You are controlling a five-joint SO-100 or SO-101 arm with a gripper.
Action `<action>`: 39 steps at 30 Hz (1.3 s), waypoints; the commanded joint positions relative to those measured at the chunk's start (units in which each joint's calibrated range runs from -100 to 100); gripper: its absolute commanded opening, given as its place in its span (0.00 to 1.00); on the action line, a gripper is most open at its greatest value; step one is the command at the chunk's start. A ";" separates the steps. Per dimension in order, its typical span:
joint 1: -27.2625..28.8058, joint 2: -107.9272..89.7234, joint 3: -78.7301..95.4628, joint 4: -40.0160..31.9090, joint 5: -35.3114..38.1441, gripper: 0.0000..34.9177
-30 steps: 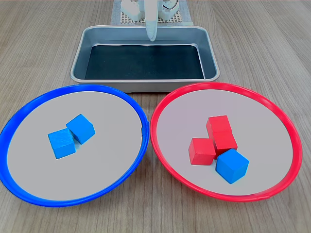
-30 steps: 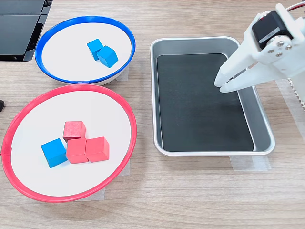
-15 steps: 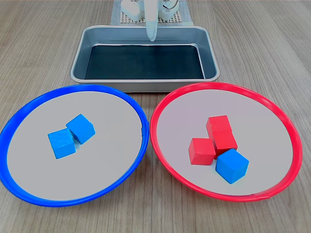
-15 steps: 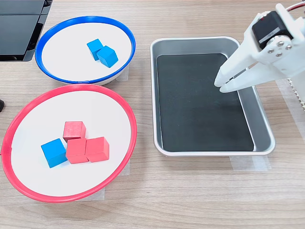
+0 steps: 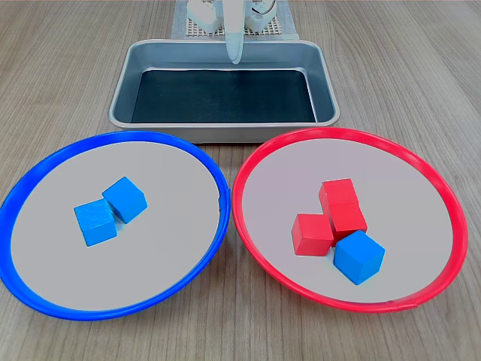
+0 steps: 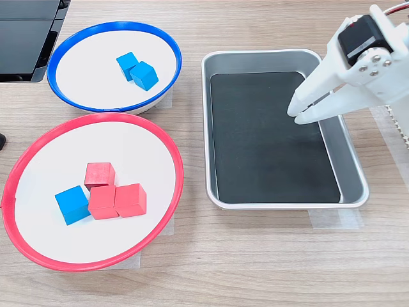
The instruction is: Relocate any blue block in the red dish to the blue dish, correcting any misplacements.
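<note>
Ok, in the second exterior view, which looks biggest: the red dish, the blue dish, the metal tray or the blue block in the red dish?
1. red dish, though it sits nearer the camera
2. metal tray, close behind
3. blue dish, farther away, so unsure
4. blue block, clearly smallest

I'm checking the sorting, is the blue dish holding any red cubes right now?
No, in the first exterior view the blue dish holds only two blue cubes, touching each other near its middle.
</note>
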 commanded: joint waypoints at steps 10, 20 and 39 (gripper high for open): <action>0.70 0.17 0.07 -1.08 -0.10 0.00; 2.96 14.07 -10.30 -16.35 2.59 0.00; -0.62 74.37 -65.93 -22.12 -8.40 0.03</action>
